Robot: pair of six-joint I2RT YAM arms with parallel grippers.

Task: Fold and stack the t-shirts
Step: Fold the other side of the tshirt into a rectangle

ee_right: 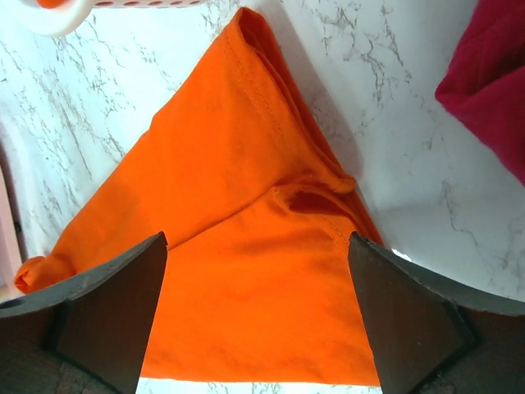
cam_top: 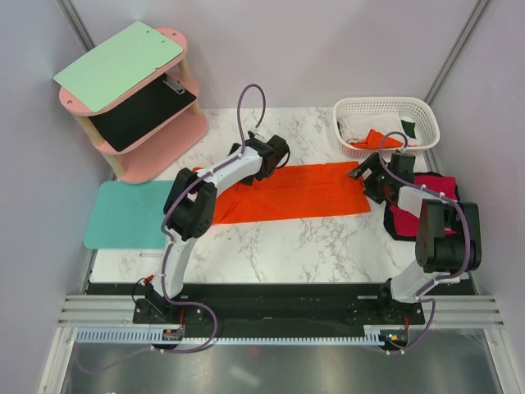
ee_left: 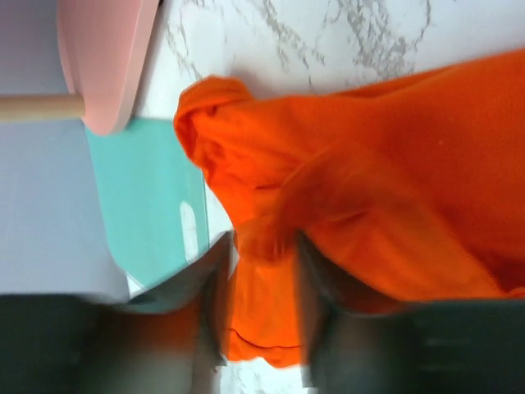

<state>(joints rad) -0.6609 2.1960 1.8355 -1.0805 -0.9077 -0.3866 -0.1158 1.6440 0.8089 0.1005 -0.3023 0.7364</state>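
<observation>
**Two grippers at opposite ends of an orange t-shirt**

One orange t-shirt (cam_top: 299, 193) lies in a long band across a white marble table (cam_top: 287, 254). The left gripper (cam_top: 279, 160) is at the band's far left edge. In its wrist view, the left gripper (ee_left: 262, 271) has its jaws partly open over a bunched fold of the orange t-shirt (ee_left: 369, 189). The rest of the cloth spreads out ahead of the jaws and to one side.

The right gripper (cam_top: 362, 172) hangs over the shirt's other end. In its wrist view, the right gripper (ee_right: 256, 246) has its jaws spread wide and holds nothing. The orange t-shirt (ee_right: 246, 230) lies flat below the gap, and one corner of it points away ahead of the fingertips.

Beside the open jaws, on the outer side, lies a crimson t-shirt (cam_top: 431, 187) with black cloth (cam_top: 389, 231) showing at its edge. Beyond those jaws stands a white basket (cam_top: 385, 103) holding white, orange and dark green cloth.

Past the partly open left jaws, a teal mat (ee_left: 148, 197) lies just beside the shirt's bunched end. A pink shelf (ee_left: 107, 49) stands farther off.
</observation>
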